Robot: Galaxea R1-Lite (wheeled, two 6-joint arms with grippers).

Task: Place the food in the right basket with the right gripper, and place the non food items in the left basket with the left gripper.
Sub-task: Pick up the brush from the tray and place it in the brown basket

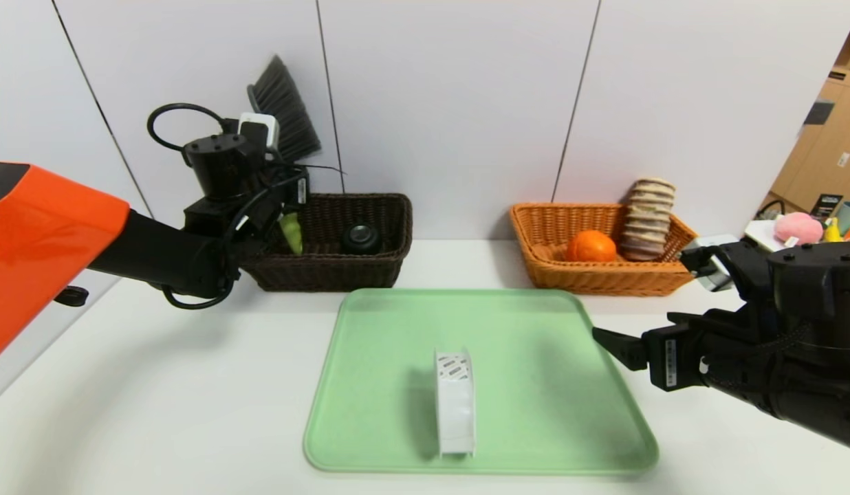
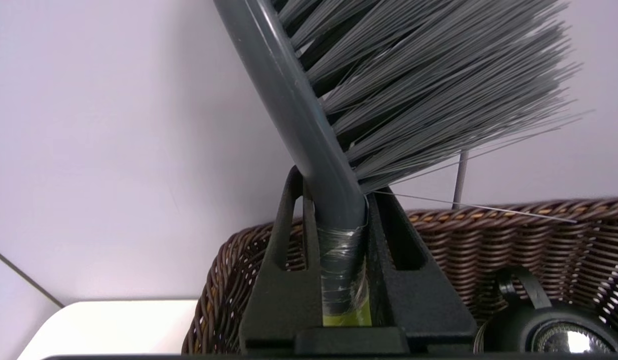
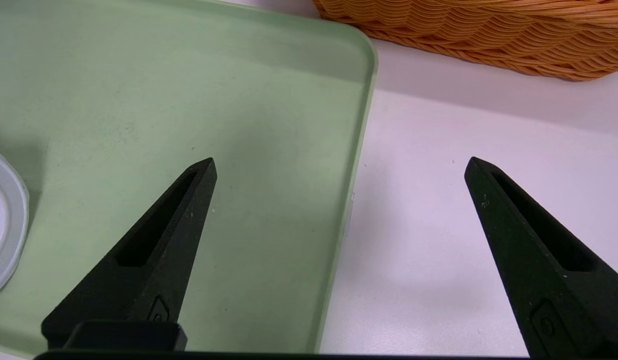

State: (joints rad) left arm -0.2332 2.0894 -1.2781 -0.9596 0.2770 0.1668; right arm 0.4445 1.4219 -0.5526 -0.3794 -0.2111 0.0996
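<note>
Your left tool point(image 2: 339, 240) is pinched on the neck of the grey-bristled brush with the green handle point(image 2: 419, 85), held upright over the near-left corner of the dark brown wicker basket point(image 1: 380, 227). Expect it light and stiff, top-heavy by the bristles; grip the handle, never the bristles. The white round spool with barcode stickers point(image 1: 455, 402) stands on edge mid green tray point(image 1: 549, 357): likely light, prone to roll; take it across the flat faces. Right tool point(image 3: 339, 165) idles spread wide at the tray's right edge.
</note>
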